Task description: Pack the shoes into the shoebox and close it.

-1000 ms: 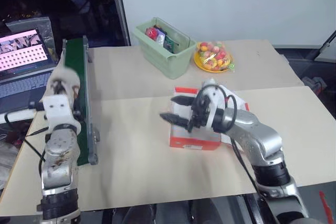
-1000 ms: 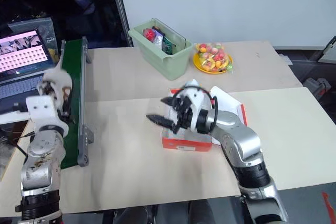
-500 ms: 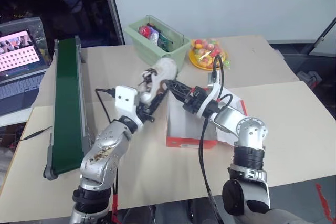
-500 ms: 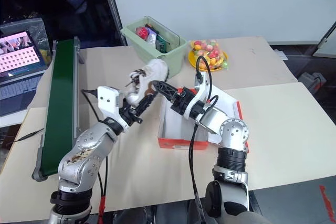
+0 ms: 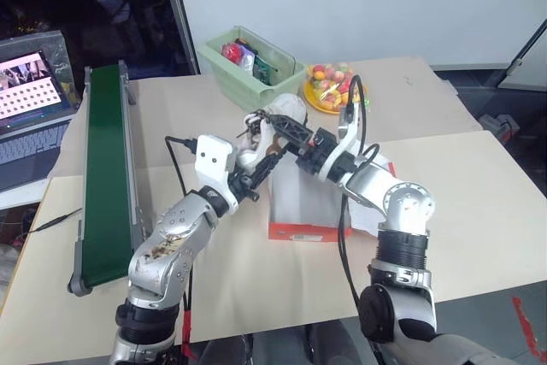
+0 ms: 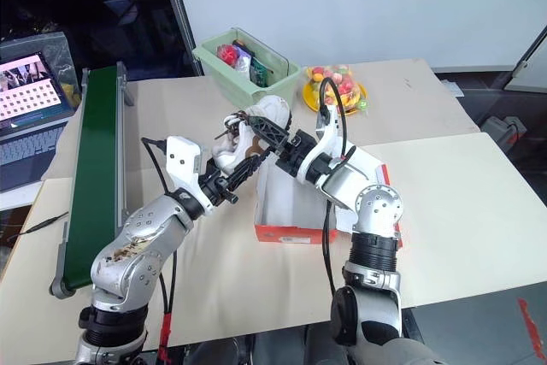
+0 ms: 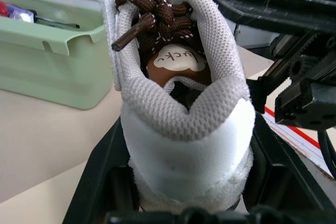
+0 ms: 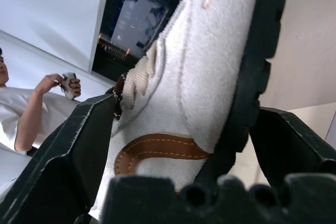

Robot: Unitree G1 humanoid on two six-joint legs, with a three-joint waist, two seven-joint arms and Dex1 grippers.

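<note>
One cream-white shoe (image 5: pixel 280 111) with dark brown laces hangs in the air over the left edge of the red-orange shoebox (image 5: pixel 299 231). The box stands open, its white inside showing and its lid (image 6: pixel 376 179) tilted to the right. My left gripper (image 6: pixel 242 161) is shut on the shoe's heel (image 7: pixel 184 135), one black finger (image 7: pixel 100 182) on each side. From the right, my right gripper (image 5: pixel 267 122) straddles the shoe's front part (image 8: pixel 199 87). It is open, with one finger (image 8: pixel 68 150) against the upper and the other finger (image 8: pixel 294 145) just apart from the black sole.
A pale green bin (image 5: pixel 256 74) of packets stands behind the box, with a yellow plate (image 5: pixel 329 91) of coloured sweets beside it. A green conveyor belt (image 5: pixel 107 168) runs along the table's left side, next to a laptop (image 5: pixel 30 100). A person (image 8: pixel 26 114) is in the background.
My left arm swung from the conveyor belt to the right, carrying the shoe over the box. My right gripper lifted, rolled and came around the shoe's front. The camera shifted too.
</note>
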